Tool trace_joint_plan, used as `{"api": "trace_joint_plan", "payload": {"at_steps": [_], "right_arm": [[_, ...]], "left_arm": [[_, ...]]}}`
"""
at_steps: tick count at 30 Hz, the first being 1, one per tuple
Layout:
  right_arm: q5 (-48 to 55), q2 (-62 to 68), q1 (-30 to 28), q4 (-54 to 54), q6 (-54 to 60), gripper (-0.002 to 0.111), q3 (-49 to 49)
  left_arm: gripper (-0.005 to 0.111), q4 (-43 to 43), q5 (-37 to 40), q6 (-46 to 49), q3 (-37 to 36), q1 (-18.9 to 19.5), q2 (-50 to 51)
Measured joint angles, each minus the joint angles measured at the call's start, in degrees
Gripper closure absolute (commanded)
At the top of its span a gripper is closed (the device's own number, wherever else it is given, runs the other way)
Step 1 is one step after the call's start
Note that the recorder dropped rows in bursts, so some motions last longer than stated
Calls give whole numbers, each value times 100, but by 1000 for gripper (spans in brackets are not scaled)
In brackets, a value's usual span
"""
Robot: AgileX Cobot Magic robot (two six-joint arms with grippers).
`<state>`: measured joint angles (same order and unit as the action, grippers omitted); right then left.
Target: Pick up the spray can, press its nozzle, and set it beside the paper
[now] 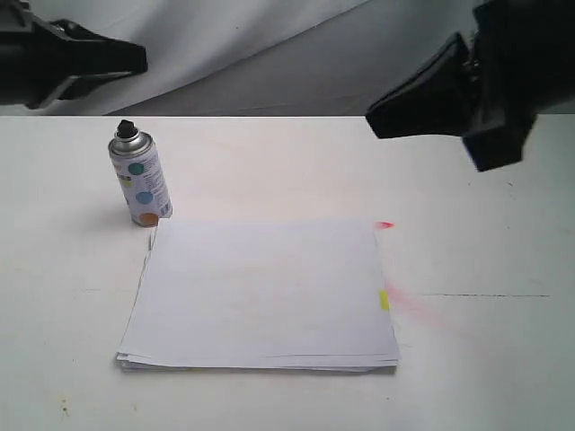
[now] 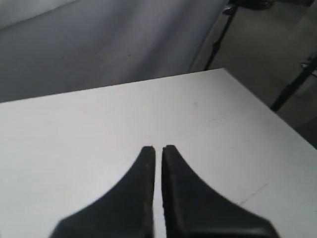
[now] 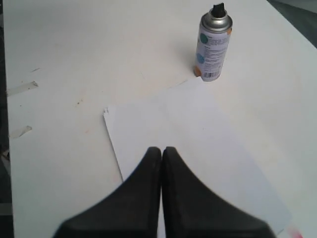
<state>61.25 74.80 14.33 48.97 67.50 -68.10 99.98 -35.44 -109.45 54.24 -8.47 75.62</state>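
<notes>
The spray can (image 1: 140, 183) stands upright on the white table, just off the far left corner of the paper (image 1: 260, 292); its black nozzle (image 1: 125, 127) tops the silver shoulder. The right wrist view also shows the can (image 3: 213, 49), its nozzle (image 3: 218, 9) and the paper (image 3: 198, 144). My left gripper (image 1: 139, 57) hangs high at the far left, shut and empty, over bare table (image 2: 158, 148). My right gripper (image 1: 373, 121) hovers high at the far right, shut with nothing in it (image 3: 162, 148).
A yellow tab (image 1: 384, 300) and a red mark (image 1: 385, 225) sit at the paper's right edge, with a pink smear on the table (image 1: 422, 310). Tape scraps (image 3: 22, 87) lie on the table. The table's far edge (image 2: 148, 82) meets a grey backdrop.
</notes>
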Motion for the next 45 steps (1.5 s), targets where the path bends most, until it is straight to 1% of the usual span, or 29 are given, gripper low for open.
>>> {"api": "trace_joint_plan", "payload": {"at_steps": [2, 4, 11, 12, 13, 14, 17, 20, 24, 26, 30, 32, 35, 45], "right_arm": [[154, -349, 0, -66, -180, 108, 0], [408, -1160, 0, -397, -753, 108, 0], [770, -2688, 0, -1065, -1733, 108, 0], [782, -3184, 0, -1129, -2002, 108, 0], [782, -3390, 0, -1148, -2117, 108, 6], [782, -3936, 0, -1101, -2265, 108, 121], [673, -4643, 0, -915, -2322, 108, 568], [-42, -5197, 0, -709, -2315, 108, 1384], [-1258, -5416, 0, -219, -1814, 108, 2860], [-1940, -5402, 0, 441, -1220, 108, 3638], [-2798, -5340, 0, 1941, 109, 108, 4696], [-3009, -5328, 0, 2420, 543, 108, 5039], [-3282, -5328, 0, 2754, 779, 108, 5357], [-4192, -5328, 0, 3382, 863, 108, 5910]], "left_arm": [[107, 0, -217, 21, -160, 0, -542], [107, 0, -317, 121, -577, 0, -1631], [107, 0, -360, 775, -1658, 0, -3677], [107, 0, -369, 841, -2004, 0, -4366], [107, 0, -369, 853, -2139, 0, -4690], [107, 0, -259, 863, -2467, 0, -5286], [107, -94, 61, 863, -2940, 0, -5901], [107, -384, 460, 876, -3383, 0, -6205], [107, -798, 780, 898, -3888, 0, -6244], [107, -913, 832, 922, -4086, 0, -6244], [107, -992, 723, 916, -4256, 0, -6244], [107, -992, 598, 925, -4268, 0, -6244], [107, -1004, 470, 925, -4268, 0, -6244], [107, -943, 512, 937, -4268, 0, -6244]]}}
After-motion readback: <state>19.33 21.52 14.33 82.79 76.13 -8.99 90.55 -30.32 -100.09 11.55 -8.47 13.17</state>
